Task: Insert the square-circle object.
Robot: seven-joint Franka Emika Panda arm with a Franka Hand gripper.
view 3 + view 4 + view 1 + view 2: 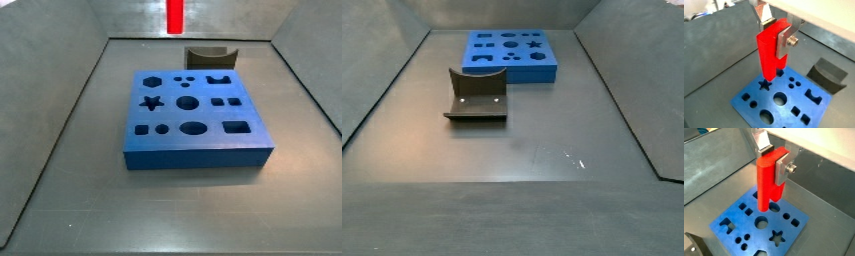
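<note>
We find the red piece [771, 51] pinched in the tool [777, 40], hanging upright with its long axis vertical and its two prongs pointing down, well above the blue block [784, 100]. In both wrist views a silver finger [782, 167] presses flat on one side of the piece near its top; the opposite finger is hidden behind it, so we read the tool as clamped on the piece and not spread. In a side view only the lower end of the red piece [175, 15] shows at the 12 o'clock edge, above the far end of the worktop [80, 190]; the tool itself is out of that picture. The block [194, 125] lies flat below, towards 6 o'clock from the piece, with its star, round and square holes facing up. A dark grey notched block [207, 53] sits just beyond the blue block at 12 o'clock. We judge that the coming move turns on bringing the prongs straight over their matching pair of holes and keeping the piece vertical while it descends.
</note>
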